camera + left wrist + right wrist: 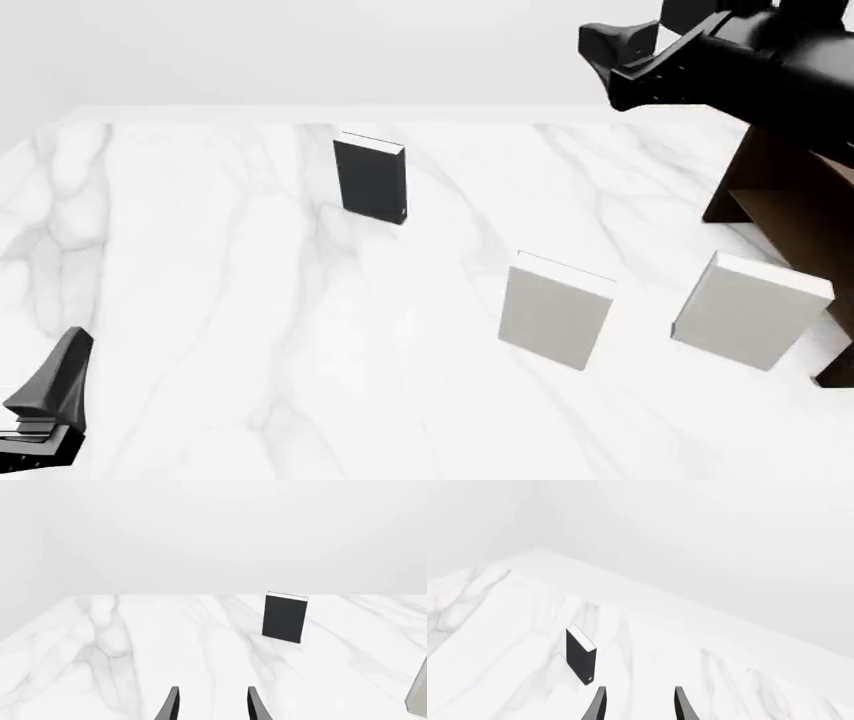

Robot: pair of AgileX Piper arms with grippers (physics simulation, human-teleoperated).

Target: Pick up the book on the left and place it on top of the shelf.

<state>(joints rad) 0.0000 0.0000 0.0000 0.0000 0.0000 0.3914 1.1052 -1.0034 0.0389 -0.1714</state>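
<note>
Standing upright: one dark book (370, 179), two pale books (555, 311), one shelf (787, 195); both hands (212, 705) (639, 705) apart, empty.

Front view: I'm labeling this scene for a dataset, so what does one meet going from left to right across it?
Left gripper → dark charcoal book → first pale grey-white book → second pale grey-white book. The right arm and the dark brown shelf overlap at the right, so I leave them unordered.

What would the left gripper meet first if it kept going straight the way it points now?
Probably nothing but bare table. In the left wrist view the open left gripper aims past the dark book, which stands upright off to one side of the fingers' line. Depth is hard to judge.
</note>
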